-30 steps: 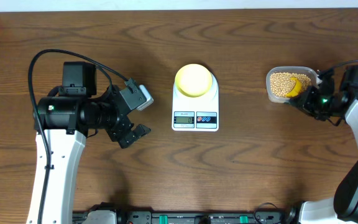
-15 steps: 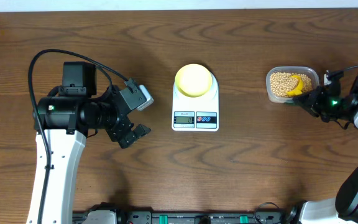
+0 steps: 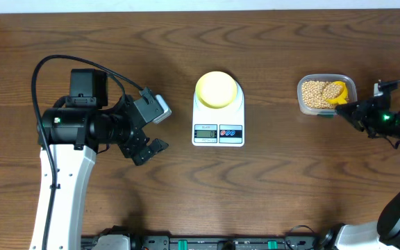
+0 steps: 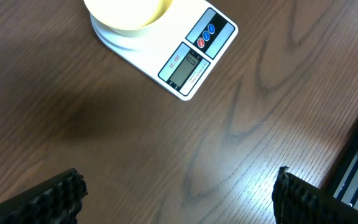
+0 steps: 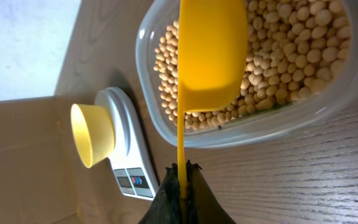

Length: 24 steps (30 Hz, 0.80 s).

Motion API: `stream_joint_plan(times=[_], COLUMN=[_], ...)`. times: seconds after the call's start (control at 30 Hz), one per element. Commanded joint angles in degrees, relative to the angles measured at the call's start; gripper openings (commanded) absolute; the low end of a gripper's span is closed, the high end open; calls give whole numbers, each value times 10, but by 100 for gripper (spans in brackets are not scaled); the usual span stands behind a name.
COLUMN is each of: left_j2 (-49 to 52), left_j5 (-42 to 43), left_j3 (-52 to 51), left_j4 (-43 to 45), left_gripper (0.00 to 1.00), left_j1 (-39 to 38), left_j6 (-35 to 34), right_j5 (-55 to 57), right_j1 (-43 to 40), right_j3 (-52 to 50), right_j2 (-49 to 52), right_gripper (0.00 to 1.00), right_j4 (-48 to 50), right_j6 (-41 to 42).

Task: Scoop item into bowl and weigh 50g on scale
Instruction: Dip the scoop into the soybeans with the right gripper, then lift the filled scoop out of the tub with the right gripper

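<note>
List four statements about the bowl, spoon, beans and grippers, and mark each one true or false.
1. The pale-yellow bowl sits on the white digital scale. True.
2. The left gripper holds the measuring spoon. False: it is open and empty. The right gripper is shut on the handle of the yellow measuring spoon.
3. The soybeans lie in a clear plastic tub. True.
4. The tub stands on the left arm's side of the scale. False: it is on the right arm's side.
</note>
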Motion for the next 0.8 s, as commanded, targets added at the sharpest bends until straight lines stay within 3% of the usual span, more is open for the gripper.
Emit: stream_joint_plan(times=[0.0,0.77], left_j2=[2,2], left_j5=[5,5], left_j3=[3,3], left_j4=[-2,-2], left_gripper=[98,98], left_j1=[3,3], left_j6=[5,5], right_j5=[-54,-200], right_j1=[-11,-15], right_j3=[-4,-4], right_j2=[6,6], right_gripper=[1,1], right_j4=[0,0], right_j6=[1,-3])
